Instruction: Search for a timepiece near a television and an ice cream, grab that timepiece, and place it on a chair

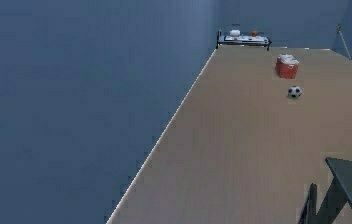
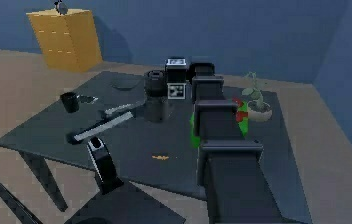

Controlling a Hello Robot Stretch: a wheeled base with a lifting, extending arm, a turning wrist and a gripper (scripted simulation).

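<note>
In the arm side view my arm rises as a dark square bar over a dark table. Two white marked squares stand at its far end. Left of them is the gripper, its dark body over the tabletop among dark things, so I cannot tell whether it holds anything. A green and red thing peeks out beside the arm. On the table lie a dark mug, a long grey bar, a flat dark slab and a small orange scrap.
A potted plant stands at the table's right. A yellow dresser with a small figure on top stands against the blue wall. In the forward view, a blue wall runs along the left; a low black shelf, a red and white thing and a ball lie far ahead.
</note>
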